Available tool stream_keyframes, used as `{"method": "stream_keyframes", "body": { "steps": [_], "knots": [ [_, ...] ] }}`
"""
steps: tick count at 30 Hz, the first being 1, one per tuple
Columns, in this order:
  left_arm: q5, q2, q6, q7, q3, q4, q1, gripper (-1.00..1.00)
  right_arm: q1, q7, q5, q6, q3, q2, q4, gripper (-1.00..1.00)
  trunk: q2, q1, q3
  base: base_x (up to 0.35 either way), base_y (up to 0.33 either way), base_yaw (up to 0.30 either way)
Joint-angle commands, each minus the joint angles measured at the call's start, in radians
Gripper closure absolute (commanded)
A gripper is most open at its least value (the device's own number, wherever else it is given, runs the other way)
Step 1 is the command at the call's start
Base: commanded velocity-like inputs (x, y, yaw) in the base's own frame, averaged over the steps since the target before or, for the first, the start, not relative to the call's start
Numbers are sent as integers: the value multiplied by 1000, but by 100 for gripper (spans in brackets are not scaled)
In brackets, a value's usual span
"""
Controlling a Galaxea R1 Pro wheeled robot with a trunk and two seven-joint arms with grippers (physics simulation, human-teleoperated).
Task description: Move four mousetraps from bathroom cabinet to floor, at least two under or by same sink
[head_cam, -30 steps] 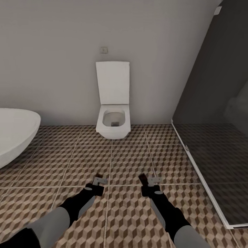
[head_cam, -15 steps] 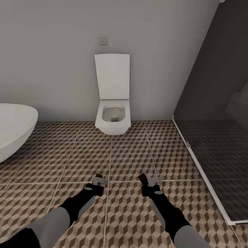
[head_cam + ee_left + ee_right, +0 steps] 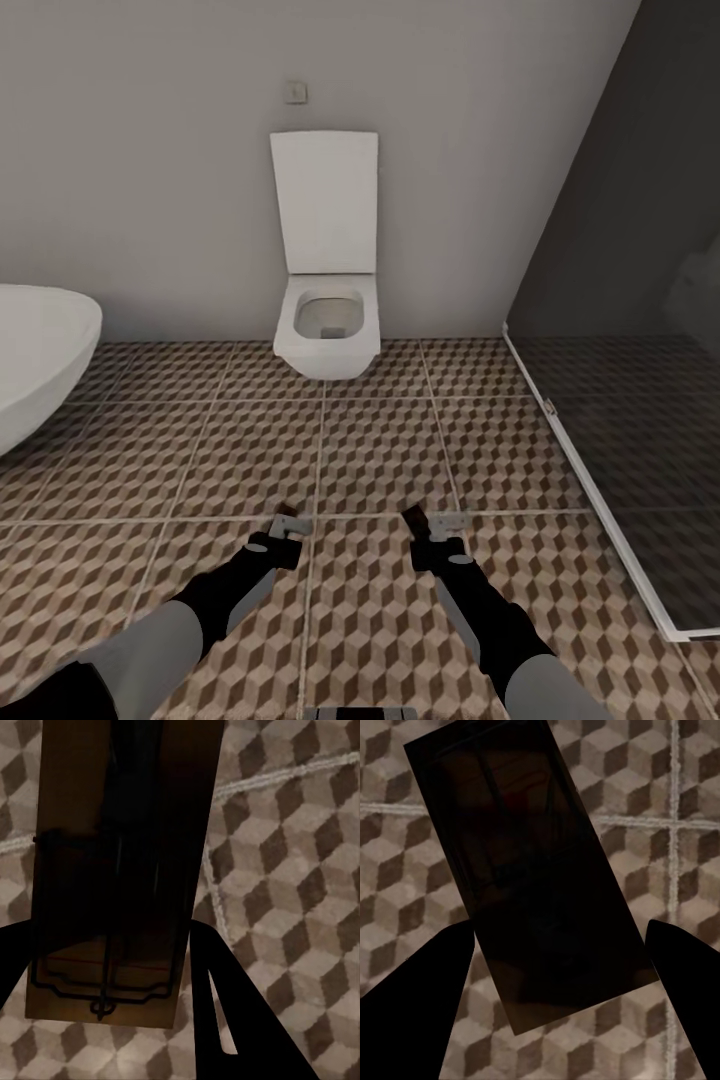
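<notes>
Jaws on both arms are clenched on cargo: the left gripper [image 3: 291, 522] carries one mousetrap [image 3: 112, 870], and the right gripper [image 3: 436, 522] carries a second mousetrap [image 3: 532, 870], each board lying between the dark fingers with its long axis running out along them, away from the wrist. In the left wrist view the wire frame sits at the end of the board nearer the wrist; in the right wrist view the board is too shadowed to read its wire parts. Both traps hang above the bathroom floor [image 3: 380, 450], apart from the cube-pattern tiles, so the move ahead is a lowering, not a reach. What it turns on is where the sink stands. A white basin [image 3: 35, 350] curves in at the robot's left, well apart from both grippers, and I cannot tell whether it is a sink or a tub. If it is the sink, the left arm is the nearer one. A toilet [image 3: 326, 330] stands straight ahead against the wall, and a dark glass shower screen [image 3: 620, 300] closes off the right side.
</notes>
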Motion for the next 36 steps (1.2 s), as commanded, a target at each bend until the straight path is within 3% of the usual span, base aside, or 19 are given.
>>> {"method": "stream_keyframes", "body": {
  "steps": [1, 36],
  "knots": [
    [6, 1, 5, 8, -8, -3, -1, 100, -1, -10, -10, 4, 5, -1, -1, 100, -8, 4, -6, 0, 0, 0],
    [6, 1, 5, 8, -8, -3, -1, 100, -1, -9, -10, 4, 4, -1, -1, 100, -253, 138, -171, 0, 0, 0]
  ]
}}
